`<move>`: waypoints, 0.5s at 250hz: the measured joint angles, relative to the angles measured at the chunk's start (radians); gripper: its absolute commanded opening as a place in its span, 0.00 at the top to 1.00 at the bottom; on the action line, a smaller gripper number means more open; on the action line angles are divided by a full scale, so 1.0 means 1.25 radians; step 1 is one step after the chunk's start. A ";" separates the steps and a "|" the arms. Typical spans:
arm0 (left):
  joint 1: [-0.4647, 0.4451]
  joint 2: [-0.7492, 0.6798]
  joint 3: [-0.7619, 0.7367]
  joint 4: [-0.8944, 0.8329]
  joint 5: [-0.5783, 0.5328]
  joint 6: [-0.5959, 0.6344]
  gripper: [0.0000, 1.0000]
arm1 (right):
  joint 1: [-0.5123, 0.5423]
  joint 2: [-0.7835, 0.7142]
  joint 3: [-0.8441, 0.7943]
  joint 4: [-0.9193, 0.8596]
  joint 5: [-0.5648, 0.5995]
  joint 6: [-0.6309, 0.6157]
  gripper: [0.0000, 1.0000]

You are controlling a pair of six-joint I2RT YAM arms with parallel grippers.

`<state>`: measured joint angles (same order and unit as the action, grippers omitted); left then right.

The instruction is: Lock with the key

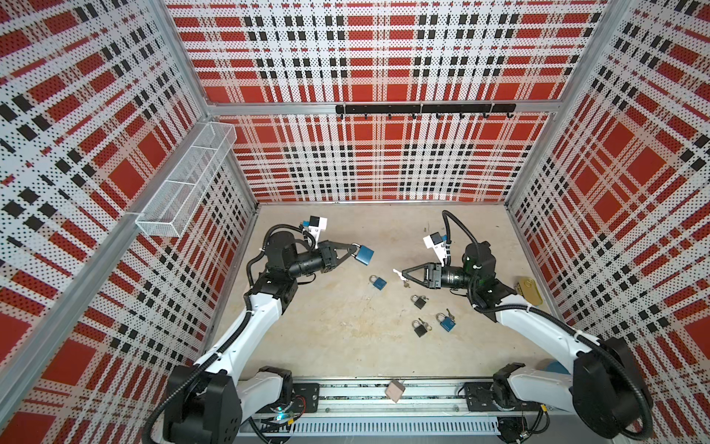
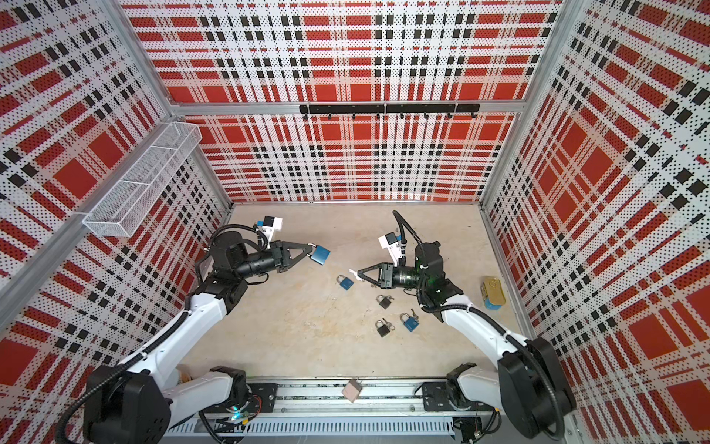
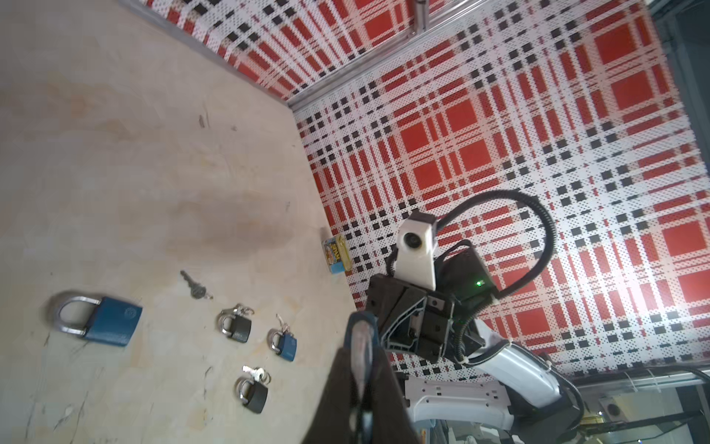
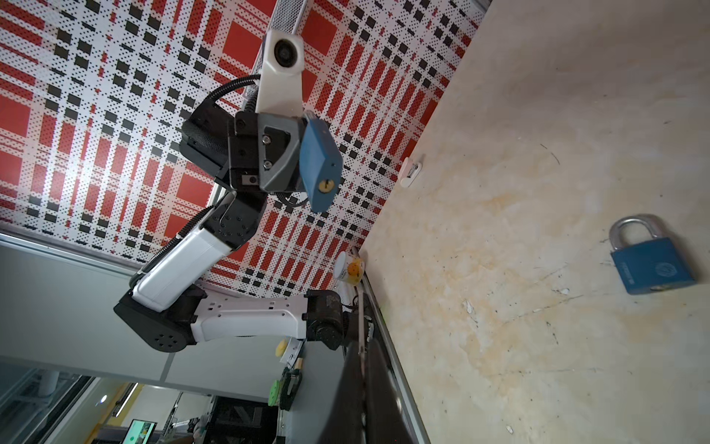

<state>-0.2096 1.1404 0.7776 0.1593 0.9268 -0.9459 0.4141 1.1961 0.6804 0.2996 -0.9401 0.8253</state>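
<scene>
Two grippers: left gripper (image 1: 354, 250) clamps large blue metal padlock (image 1: 364, 254) by its shackle, aloft; right gripper (image 1: 402, 275) closed, contents unclear. Gold tin (image 1: 529, 288) by right wall. On table (image 1: 326, 326): medium blue padlock (image 1: 378, 282) between grippers, three small padlocks (image 1: 419, 301) (image 1: 420, 328) (image 1: 447, 322), silver key (image 1: 406, 283).

Shackle of held padlock (image 1: 365, 255) mostly hidden in left pincer (image 1: 354, 249)

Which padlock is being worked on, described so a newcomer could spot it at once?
Start at the left arm, reaching over the table's left half. Its left gripper pinches the shackle of a large blue padlock, held clear of the table. It is the only lock in the air; the four others lie flat on the table.
</scene>
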 measured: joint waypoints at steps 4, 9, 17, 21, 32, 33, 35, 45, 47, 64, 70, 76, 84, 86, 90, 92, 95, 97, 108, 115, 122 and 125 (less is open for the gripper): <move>-0.006 -0.002 -0.001 -0.017 -0.005 0.012 1.00 | -0.006 -0.009 0.000 -0.013 0.003 -0.006 1.00; -0.016 -0.005 -0.002 -0.040 -0.014 0.025 1.00 | -0.013 -0.018 0.000 -0.025 0.006 -0.010 1.00; -0.035 -0.008 -0.002 -0.078 -0.028 0.049 1.00 | -0.025 -0.034 0.000 -0.047 0.010 -0.020 1.00; -0.047 -0.009 -0.002 -0.099 -0.036 0.059 1.00 | -0.031 -0.041 0.000 -0.057 0.013 -0.025 1.00; -0.087 -0.010 -0.002 -0.158 -0.063 0.091 1.00 | -0.047 -0.058 0.000 -0.084 0.023 -0.037 1.00; -0.090 -0.010 -0.002 -0.162 -0.065 0.096 1.00 | -0.049 -0.060 0.000 -0.088 0.023 -0.038 1.00; -0.096 -0.010 -0.002 -0.170 -0.069 0.102 1.00 | -0.051 -0.063 0.000 -0.092 0.024 -0.041 1.00; -0.132 -0.009 -0.006 -0.212 -0.092 0.121 1.00 | -0.061 -0.072 0.000 -0.114 0.030 -0.049 1.00; -0.139 -0.009 -0.008 -0.217 -0.096 0.124 1.00 | -0.063 -0.073 0.000 -0.117 0.032 -0.050 1.00; -0.193 -0.006 -0.029 -0.261 -0.129 0.148 1.00 | -0.073 -0.076 0.000 -0.151 0.043 -0.067 1.00; -0.212 -0.003 -0.040 -0.271 -0.142 0.152 1.00 | -0.073 -0.075 0.000 -0.162 0.045 -0.072 1.00; -0.229 0.003 -0.052 -0.279 -0.155 0.155 1.00 | -0.073 -0.075 -0.001 -0.172 0.046 -0.077 1.00; -0.249 0.013 -0.069 -0.283 -0.169 0.156 1.00 | -0.073 -0.073 -0.001 -0.183 0.048 -0.082 1.00; -0.253 0.016 -0.072 -0.283 -0.173 0.156 1.00 | -0.073 -0.072 -0.002 -0.185 0.048 -0.083 1.00; -0.262 0.023 -0.079 -0.284 -0.180 0.157 1.00 | -0.073 -0.072 -0.002 -0.191 0.048 -0.086 1.00; -0.268 0.027 -0.084 -0.286 -0.185 0.156 1.00 | -0.073 -0.071 -0.002 -0.193 0.048 -0.087 1.00; -0.274 0.033 -0.089 -0.286 -0.191 0.156 1.00 | -0.073 -0.070 -0.002 -0.196 0.049 -0.089 1.00; -0.278 0.037 -0.092 -0.287 -0.195 0.157 1.00 | -0.073 -0.069 -0.003 -0.199 0.050 -0.091 1.00; -0.299 0.060 -0.105 -0.289 -0.214 0.156 1.00 | -0.072 -0.066 -0.004 -0.210 0.054 -0.100 1.00; -0.311 0.078 -0.112 -0.290 -0.227 0.156 1.00 | -0.072 -0.064 -0.005 -0.218 0.057 -0.107 1.00; -0.322 0.096 -0.116 -0.290 -0.239 0.157 1.00 | -0.072 -0.063 -0.005 -0.228 0.061 -0.114 1.00; -0.325 0.102 -0.116 -0.290 -0.243 0.157 1.00 | -0.072 -0.062 -0.005 -0.232 0.063 -0.117 1.00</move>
<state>-0.6163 1.2675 0.6323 -0.2035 0.6231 -0.7502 0.3241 1.1187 0.6746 0.0093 -0.8616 0.6788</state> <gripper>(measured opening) 0.102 0.047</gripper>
